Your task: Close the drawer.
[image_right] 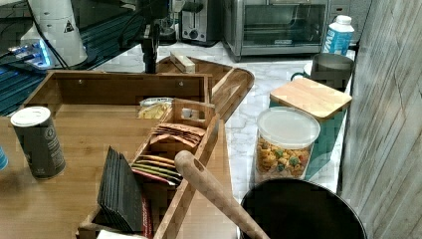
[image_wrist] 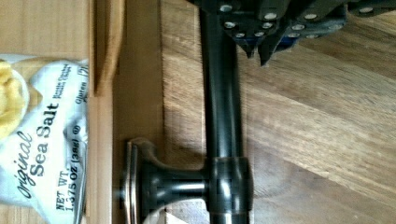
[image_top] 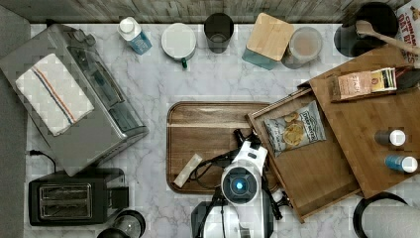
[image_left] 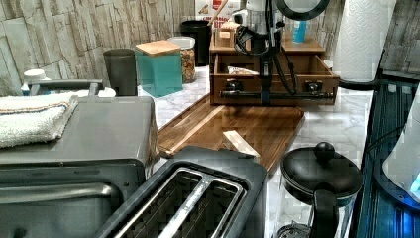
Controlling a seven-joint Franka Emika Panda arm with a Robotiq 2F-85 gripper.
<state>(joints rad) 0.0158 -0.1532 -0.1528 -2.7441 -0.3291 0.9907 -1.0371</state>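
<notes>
- the gripper (image_left: 266,96) is seen low at the front of the drawer (image_top: 317,171), right at the black bar handle (image_left: 275,94).
- in the wrist view the gripper (image_wrist: 258,52) is just above and beside the handle (image_wrist: 223,116); it cannot be told if the fingers are apart, together or clamped on the bar.
- in the top view the arm's white wrist (image_top: 242,173) is seen over the dark wooden tray (image_top: 208,119), close to the drawer's front edge.
- the drawer is pulled out of the light wooden box (image_top: 376,129) and sticks out toward the tray. in the top view it lies to the right of the tray and is turned a bit.
- a bag of chips (image_top: 294,130) is lying flat inside the drawer, near its front. the words "sea salt" are read on the bag (image_wrist: 42,154) in the wrist view.
- a small pale stick (image_top: 187,170) is lying on the tray, near the top view's lower left corner of it.
- two small bottles (image_top: 391,137) are standing on top of the box, and a little rack of tea packets (image_right: 164,149) is kept there too.
- a toaster oven (image_top: 74,119) with a folded towel (image_top: 52,94) on it is seen on the top view's left, and a black toaster (image_top: 69,201) is below it.
- a teal jar with a wooden lid (image_top: 269,38) and a clear jar of snacks (image_right: 286,147) are standing by the back wall.
</notes>
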